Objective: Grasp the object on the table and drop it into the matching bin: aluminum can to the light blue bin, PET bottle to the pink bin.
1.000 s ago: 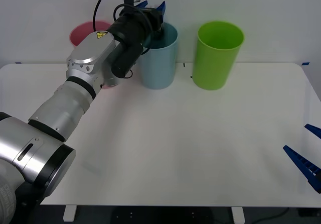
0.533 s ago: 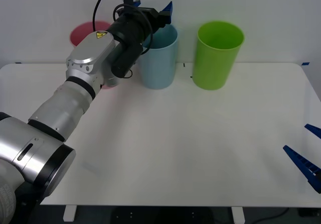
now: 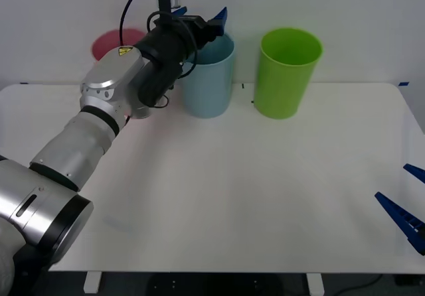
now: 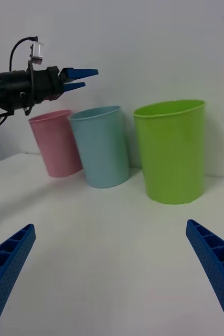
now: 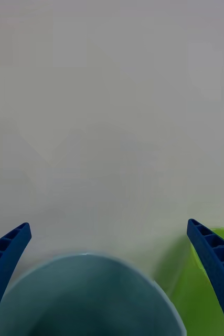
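Note:
My left gripper hovers open just above the rim of the light blue bin, with nothing between its fingers. In the left wrist view the light blue bin's mouth lies right below the spread fingers. The right wrist view shows the left gripper above the light blue bin, beside the pink bin. The pink bin stands half hidden behind the left arm. The aluminum can is out of view. My right gripper is held open well above the white table's right edge.
A lime green bin stands to the right of the light blue one, near the table's back edge. A white wall rises just behind the three bins. A black cable loops above the left wrist.
The left gripper's fingers have spread wider above the light blue bin, and the left arm has shifted slightly to the left. The right arm has not moved.

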Motion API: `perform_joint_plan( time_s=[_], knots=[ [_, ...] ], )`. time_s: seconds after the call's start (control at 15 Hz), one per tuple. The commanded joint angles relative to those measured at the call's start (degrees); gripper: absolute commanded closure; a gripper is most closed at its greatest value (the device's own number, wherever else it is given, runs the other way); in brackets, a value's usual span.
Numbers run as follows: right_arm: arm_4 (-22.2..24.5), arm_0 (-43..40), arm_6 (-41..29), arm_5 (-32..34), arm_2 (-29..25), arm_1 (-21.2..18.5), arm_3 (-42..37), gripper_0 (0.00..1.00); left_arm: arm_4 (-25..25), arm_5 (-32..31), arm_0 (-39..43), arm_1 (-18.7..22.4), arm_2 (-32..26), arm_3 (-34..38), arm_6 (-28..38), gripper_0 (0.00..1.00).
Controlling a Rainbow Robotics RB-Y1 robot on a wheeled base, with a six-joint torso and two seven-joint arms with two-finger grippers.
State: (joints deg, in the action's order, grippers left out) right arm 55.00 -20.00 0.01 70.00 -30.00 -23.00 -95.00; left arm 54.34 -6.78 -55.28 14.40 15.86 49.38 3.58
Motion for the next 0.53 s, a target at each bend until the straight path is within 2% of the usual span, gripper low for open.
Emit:
perform_joint_plan(
  time_s=[0.07,0.27,0.53],
  knots=[
    [0.00,0.00,-0.01,0.00,0.00,0.00,0.00,0.00,-5.38,-0.25,5.27,5.03,3.30,7.66,0.28,0.00],
    [0.00,0.00,-0.01,0.00,0.00,0.00,0.00,0.00,-10.57,-0.25,11.25,9.77,4.71,15.84,0.20,0.00],
    [0.00,0.00,-0.01,0.00,0.00,0.00,0.00,0.00,-13.29,-0.69,17.57,13.99,4.80,23.22,-0.42,0.00]
  ],
)
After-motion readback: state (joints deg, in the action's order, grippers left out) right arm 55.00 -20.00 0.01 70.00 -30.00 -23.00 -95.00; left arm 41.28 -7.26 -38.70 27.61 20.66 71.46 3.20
